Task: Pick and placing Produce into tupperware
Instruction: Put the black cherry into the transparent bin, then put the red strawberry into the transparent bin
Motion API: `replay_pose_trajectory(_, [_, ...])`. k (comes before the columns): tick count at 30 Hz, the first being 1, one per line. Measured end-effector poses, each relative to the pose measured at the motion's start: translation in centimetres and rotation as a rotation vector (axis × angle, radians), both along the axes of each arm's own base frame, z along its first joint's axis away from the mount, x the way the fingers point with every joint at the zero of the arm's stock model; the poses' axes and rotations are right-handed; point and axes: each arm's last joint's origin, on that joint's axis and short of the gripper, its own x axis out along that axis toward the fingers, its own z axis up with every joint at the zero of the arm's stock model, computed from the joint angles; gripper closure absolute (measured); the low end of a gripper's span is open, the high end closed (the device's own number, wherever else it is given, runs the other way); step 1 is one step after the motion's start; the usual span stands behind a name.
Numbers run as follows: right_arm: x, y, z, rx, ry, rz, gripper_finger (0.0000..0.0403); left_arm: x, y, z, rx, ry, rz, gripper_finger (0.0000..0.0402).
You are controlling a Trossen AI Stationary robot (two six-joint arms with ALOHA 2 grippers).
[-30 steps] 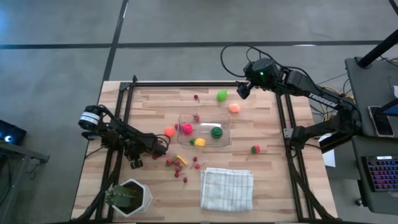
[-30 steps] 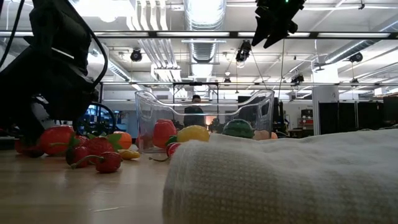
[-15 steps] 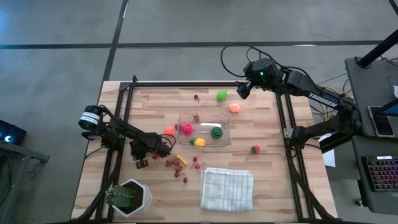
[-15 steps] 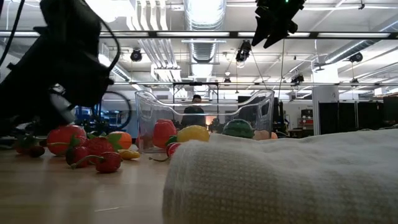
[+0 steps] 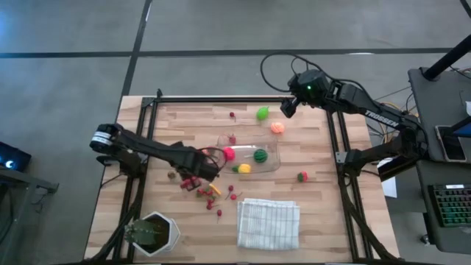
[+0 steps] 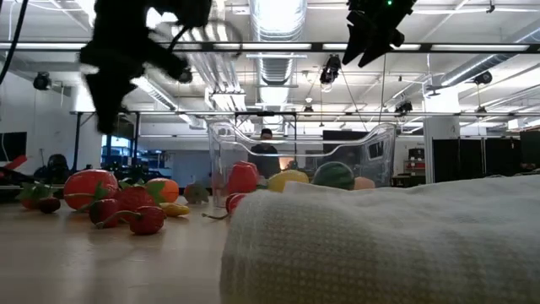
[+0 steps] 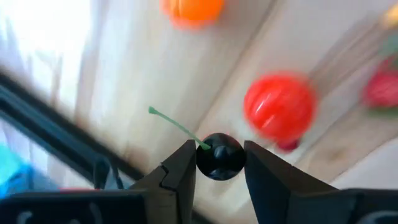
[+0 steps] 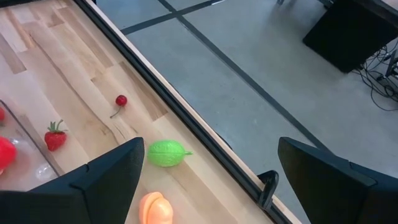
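The left gripper (image 7: 219, 163), clamped on a dark cherry (image 7: 219, 155), is being carried from the table's left part toward the tupperware (image 5: 274, 158), which appears shifted slightly; release is judged next. The right gripper (image 8: 208, 171) is held apart at the far edge.

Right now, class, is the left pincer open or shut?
Shut on a dark cherry: in the left wrist view the left pincer presses both fingers against its sides.

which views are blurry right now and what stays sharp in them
Left wrist view: the dark cherry between the left gripper fingers is sharp, the fruits behind smear. Low view: the left arm is a dark blur, the white cloth up close is soft. High view: crisp except for the moving left gripper.
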Motion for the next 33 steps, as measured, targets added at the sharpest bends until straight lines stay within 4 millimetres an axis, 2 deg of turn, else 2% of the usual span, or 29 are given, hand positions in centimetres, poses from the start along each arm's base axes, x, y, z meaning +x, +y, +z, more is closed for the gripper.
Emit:
replay_pose_trajectory(3, [0.0,0.0,-0.4,0.006,0.012,0.0,0.004,1.8,-0.1,2.1,0.033,-0.172,-0.02,0.03])
replay_pose_trajectory(7, [0.0,0.0,-1.1,0.016,0.033,0.0,0.004,4.3,0.0,4.4,0.118,-0.425,-0.15,0.03])
replay_pose_trajectory(13, [-0.2,0.1,-1.6,0.049,0.052,-0.02,0.004,8.2,2.1,5.0,0.171,-0.716,-0.299,0.0299])
replay_pose_trajectory(15, [-0.2,0.1,-1.7,0.059,0.052,-0.028,0.004,8.8,3.2,4.5,0.137,-0.724,-0.348,0.0299])
replay_pose_trajectory(18, [-0.2,0.1,-1.7,0.065,0.05,-0.033,0.004,9.5,4.8,3.4,0.09,-0.716,-0.327,0.0299])
replay_pose_trajectory(23, [-0.4,0.2,-1.9,0.093,0.06,-0.055,0.004,10.6,6.5,2.7,0.121,-0.746,-0.286,0.0291])
replay_pose_trajectory(33, [-0.6,0.3,-2.1,0.1,0.088,-0.06,0.004,10.9,6.8,2.3,0.12,-0.758,-0.274,0.0187])
